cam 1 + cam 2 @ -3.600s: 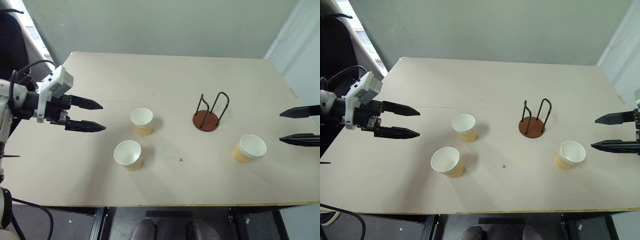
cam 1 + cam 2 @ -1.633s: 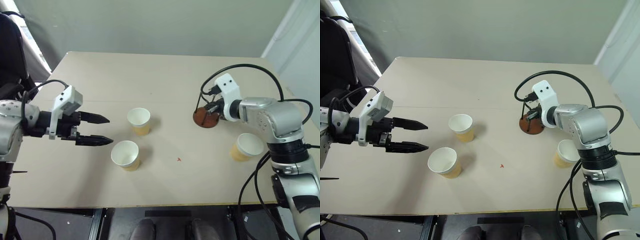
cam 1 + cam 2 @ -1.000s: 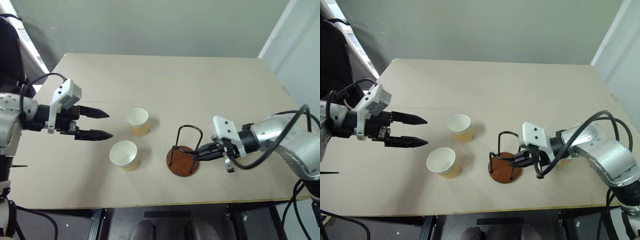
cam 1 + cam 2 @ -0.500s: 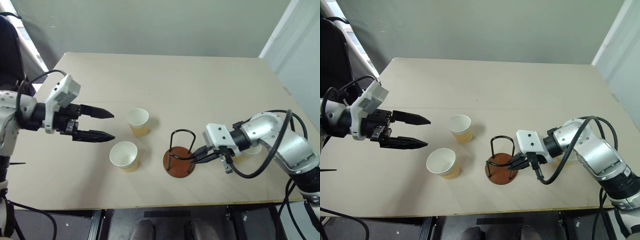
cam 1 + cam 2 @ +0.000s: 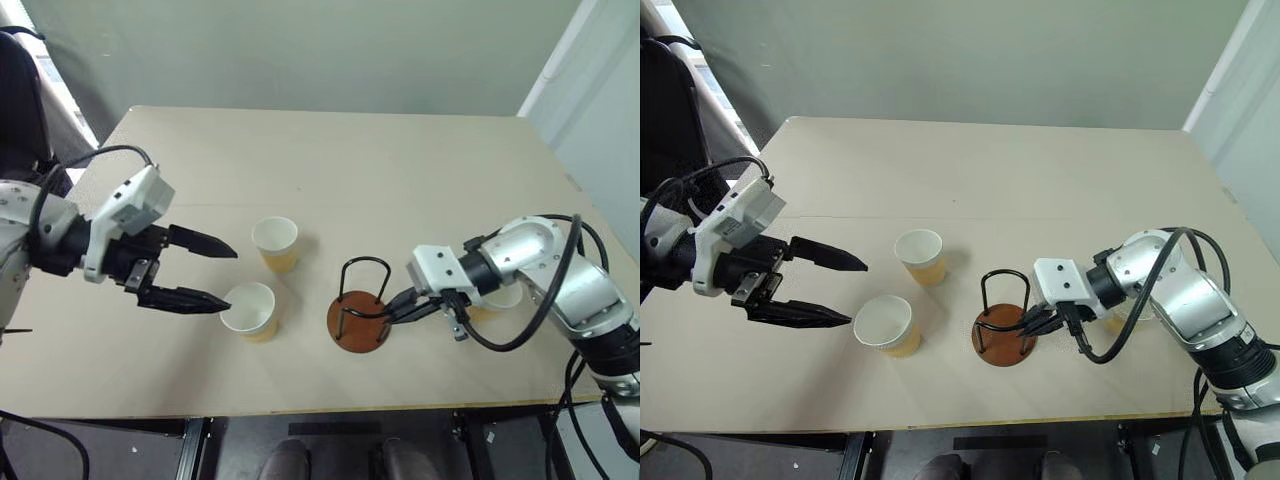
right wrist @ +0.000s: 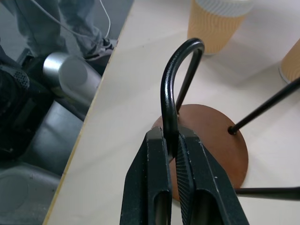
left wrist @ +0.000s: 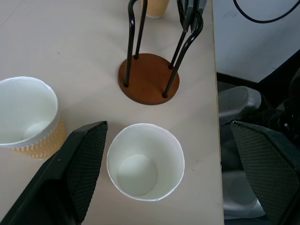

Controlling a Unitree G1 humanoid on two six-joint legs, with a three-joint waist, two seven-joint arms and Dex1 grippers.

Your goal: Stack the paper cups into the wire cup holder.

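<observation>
The wire cup holder point(image 5: 357, 322) stands upright near the table's front middle, and my right gripper point(image 6: 171, 133) is shut on one of its black loops. Two paper cups stand upright left of it, a near cup point(image 5: 249, 310) and a far cup point(image 5: 275, 243). My left gripper point(image 5: 226, 278) is open and comes in from the left. Seen from the left wrist, the near cup point(image 7: 145, 161) lies between its fingers, one finger point(image 7: 84, 159) close beside it. The other paper cup point(image 5: 503, 298) is mostly hidden behind my right arm.
The holder and the near cup stand close to the table's front edge point(image 5: 320, 410). A dark chair point(image 5: 20, 90) stands past the table's left side. The far half of the table point(image 5: 330, 160) is bare.
My right gripper, shut on the holder, dragged it from the right middle towards the front centre; it has hardly moved in the last half second. My left gripper has swung in beside the near cup.
</observation>
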